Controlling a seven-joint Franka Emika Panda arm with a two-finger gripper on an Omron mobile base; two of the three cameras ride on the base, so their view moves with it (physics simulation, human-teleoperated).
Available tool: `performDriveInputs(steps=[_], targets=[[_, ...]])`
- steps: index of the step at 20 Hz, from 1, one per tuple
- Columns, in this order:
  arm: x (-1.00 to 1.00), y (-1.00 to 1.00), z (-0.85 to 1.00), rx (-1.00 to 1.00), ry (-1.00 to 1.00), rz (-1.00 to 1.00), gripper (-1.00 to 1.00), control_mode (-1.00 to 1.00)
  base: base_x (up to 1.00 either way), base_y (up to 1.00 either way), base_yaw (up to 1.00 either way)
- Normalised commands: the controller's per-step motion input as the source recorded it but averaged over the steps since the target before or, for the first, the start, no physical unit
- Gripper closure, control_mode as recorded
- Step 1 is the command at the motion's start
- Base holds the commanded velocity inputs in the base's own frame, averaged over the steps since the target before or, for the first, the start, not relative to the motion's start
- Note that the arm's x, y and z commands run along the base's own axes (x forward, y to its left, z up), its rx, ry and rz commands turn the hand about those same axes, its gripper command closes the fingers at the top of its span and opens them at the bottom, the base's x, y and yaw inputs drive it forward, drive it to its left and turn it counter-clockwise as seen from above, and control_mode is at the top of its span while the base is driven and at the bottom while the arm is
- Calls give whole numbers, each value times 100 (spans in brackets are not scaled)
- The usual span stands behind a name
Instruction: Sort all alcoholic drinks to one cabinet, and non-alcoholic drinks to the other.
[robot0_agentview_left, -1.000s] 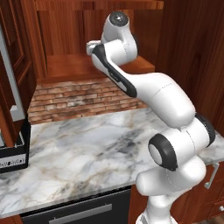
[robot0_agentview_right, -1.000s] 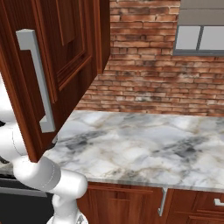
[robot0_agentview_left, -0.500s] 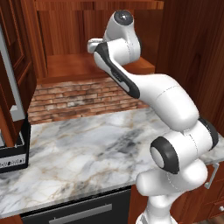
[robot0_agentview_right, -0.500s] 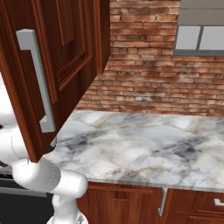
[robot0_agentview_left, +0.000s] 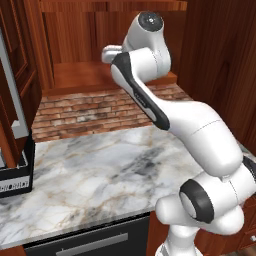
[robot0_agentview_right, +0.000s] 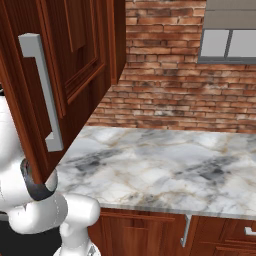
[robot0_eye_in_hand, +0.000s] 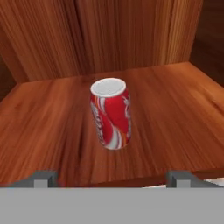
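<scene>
My tool (robot0_eye_in_hand: 112, 179) stood with its jaws spread wide and held nothing. In the hand view its two finger tips (robot0_eye_in_hand: 43, 178) rose at the bottom edge, far apart, one to each side of the red soda can (robot0_eye_in_hand: 111, 114) and both clear of it.

The can stood upright on the wooden shelf (robot0_eye_in_hand: 175, 109) of the open cabinet (robot0_agentview_left: 90, 45), its silver top facing up and white swirls running down its red side. It sat near the middle of the shelf, well in from the front lip, with the cabinet's back panel behind it and a side wall off to the right. Nothing else stood on the shelf beside it.

In the left base view my arm (robot0_agentview_left: 165, 110) reached up from the lower right, and my wrist pointed into the cabinet's open bay above the brick wall (robot0_agentview_left: 95, 107). Below lay the marble tabletop (robot0_agentview_left: 95, 175), with a black boxy machine (robot0_agentview_left: 17, 175) at its left end.

In the right base view the open cabinet door (robot0_agentview_right: 75, 60) hung in the foreground at the left, its long grey bar handle (robot0_agentview_right: 44, 95) running vertically. Behind it the tabletop stretched along the brick wall, and a window (robot0_agentview_right: 230, 37) sat at the upper right.
</scene>
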Motion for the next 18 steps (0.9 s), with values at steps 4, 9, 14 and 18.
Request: performDriveInputs(steps=[4,9,14,18], targets=[[-100,-1,-15,10,0,-7,-100,-100,0,0,0],[-100,-22,-46,6,2,-8,-100,-100,0,0,0],[-98,-26,-70,0,14,-7,-100,-100,0,0,0],[-56,-15,-52,0,7,-2,-100,-100,0,0,0]])
